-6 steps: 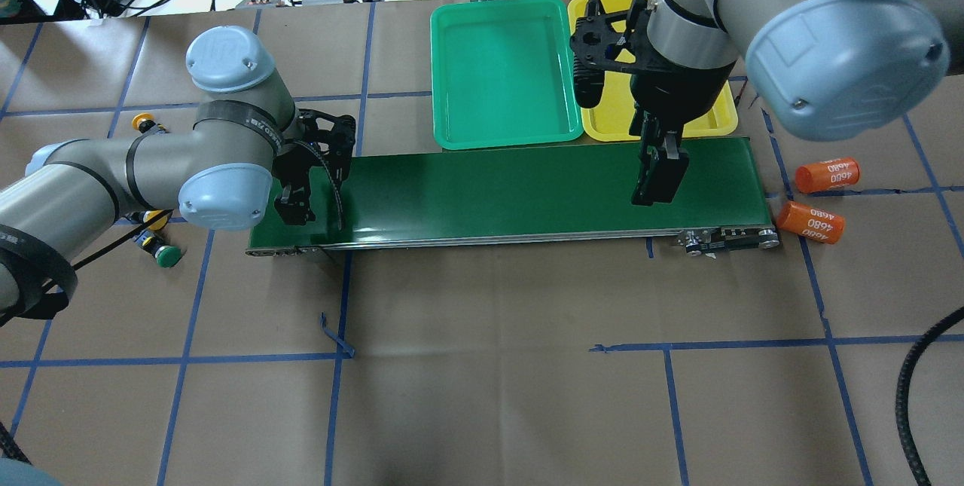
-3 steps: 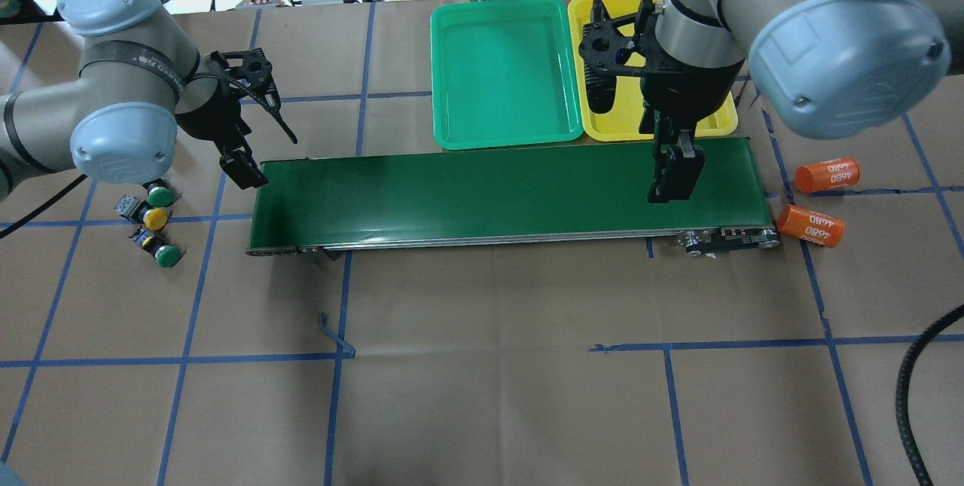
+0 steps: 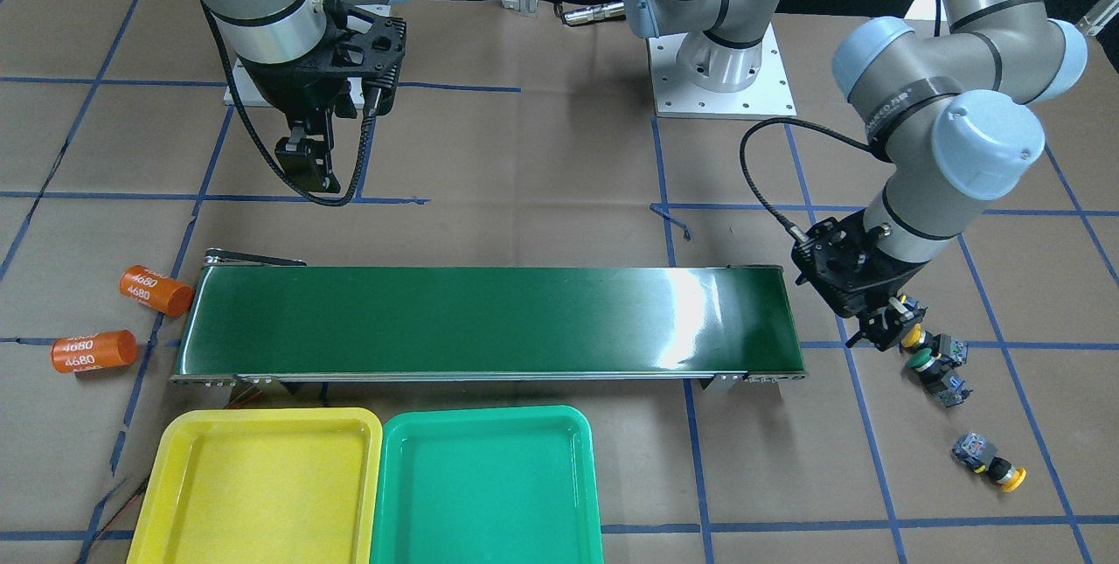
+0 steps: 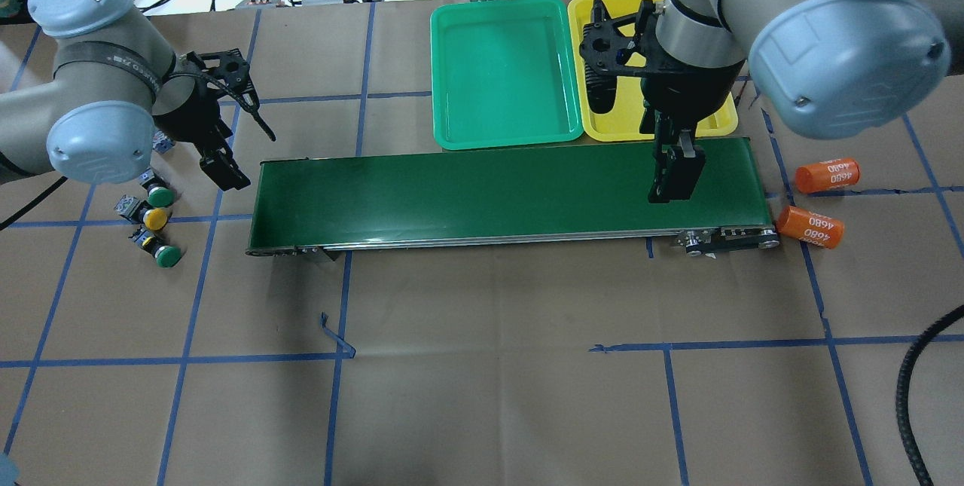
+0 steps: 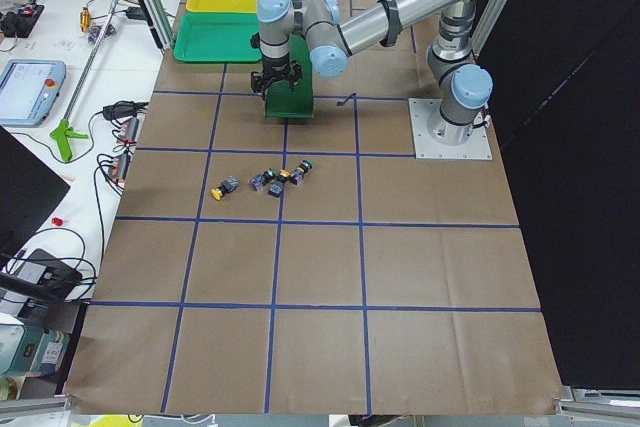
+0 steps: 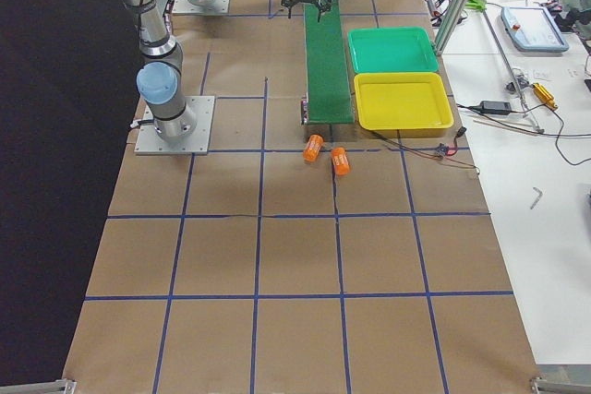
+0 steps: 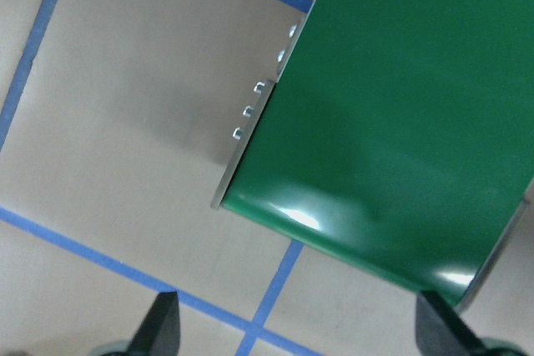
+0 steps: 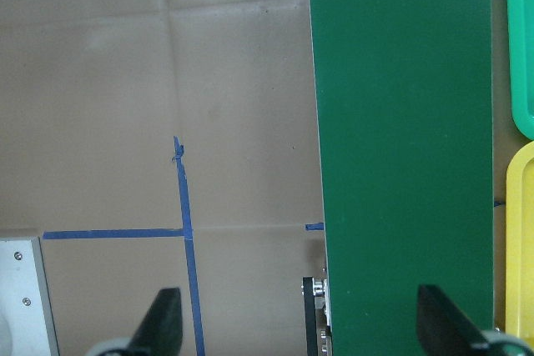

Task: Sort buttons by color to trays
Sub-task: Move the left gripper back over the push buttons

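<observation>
While wide apart, left jaws just beside the buttons [image 4: 156,219]; right jaws, equally wide, above the belt [image 4: 489,192].

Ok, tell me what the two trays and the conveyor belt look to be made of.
Yellow tray and green tray: probably moulded plastic, smooth and semi-glossy, with rounded corners and a soft sheen. Conveyor belt: likely smooth rubber or PVC, glossy, judging by the bright glare patch.

The left gripper [image 4: 224,172] hangs over bare paper, the end of the conveyor belt [image 4: 497,188] just beside it on one side, three buttons [image 4: 156,218] close on the other. Beneath the right gripper [image 4: 670,178] lies bare belt, the yellow tray [image 3: 262,481] just beyond.
</observation>
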